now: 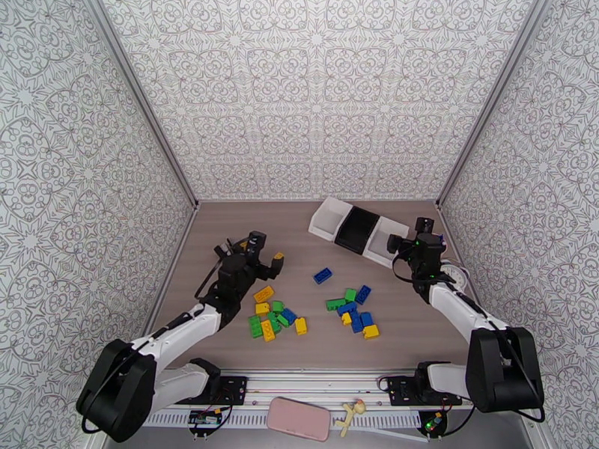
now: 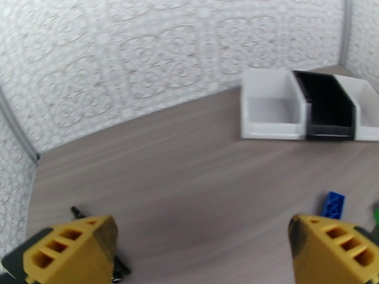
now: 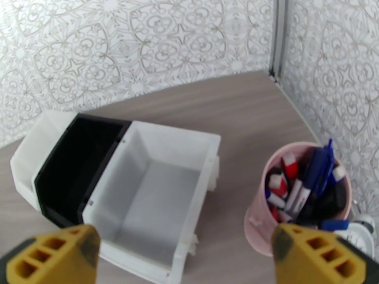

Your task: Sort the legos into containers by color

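While left claw [image 2: 201,247] and right claw [image 3: 184,254] both gape empty, the left should straddle one outlying piece of the legos [image 1: 278,314] toward the desk's [image 1: 247,218] near edge, containers [image 1: 329,218] lying toward its far-right corner.

Probably a robotics lab cell: patterned panels [image 1: 314,91] enclose the counter [image 1: 247,218] at 9, 12 and 3 o'clock, with robot arms [image 1: 172,334] bolted at 6 o'clock.

1. the green lego [image 2: 375,215] just right of the left pincer [image 2: 201,237] is chopped by the frame edge, can't tell its shape
2. the white bin [image 2: 367,107] up ahead-right of it is cropped too
3. the pen cup [image 3: 303,195] has its base tucked behind the right pincer [image 3: 184,244]'s right finger
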Robot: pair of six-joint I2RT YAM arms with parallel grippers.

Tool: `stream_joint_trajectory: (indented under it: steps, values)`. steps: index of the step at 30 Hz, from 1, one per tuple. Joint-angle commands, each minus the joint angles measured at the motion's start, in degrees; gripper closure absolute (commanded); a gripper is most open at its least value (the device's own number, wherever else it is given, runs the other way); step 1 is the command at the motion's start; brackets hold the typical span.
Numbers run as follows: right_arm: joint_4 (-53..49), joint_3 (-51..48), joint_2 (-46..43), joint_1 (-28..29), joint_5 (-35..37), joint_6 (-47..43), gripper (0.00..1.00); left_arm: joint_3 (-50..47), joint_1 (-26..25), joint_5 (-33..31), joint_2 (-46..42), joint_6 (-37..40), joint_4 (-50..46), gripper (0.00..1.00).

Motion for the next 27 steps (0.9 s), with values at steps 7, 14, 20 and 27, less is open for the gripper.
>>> stream_joint_trajectory:
  steps: [7, 14, 20, 27]
  values:
    - [-19.15, 12.04, 10.58, 0.24, -0.89, 6.89, 0.12, 6.94, -11.64, 8.49, 9.09, 1.33, 1.94, 0.0]
    - [-20.39, 13.68, 14.84, 1.17, 1.14, 8.66, 0.35, 9.59, -16.09, 9.38, 13.66, 1.87, 2.86, 0.0]
    - [-21.21, 15.21, 18.08, 1.21, 2.1, 10.14, 0.49, 10.73, -17.83, 9.56, 15.19, 3.35, 2.2, 0.0]
    - [-20.94, 15.81, 19.27, 1.32, 0.89, 9.95, 0.72, 10.84, -18.05, 9.6, 15.39, 3.38, 2.19, 0.0]
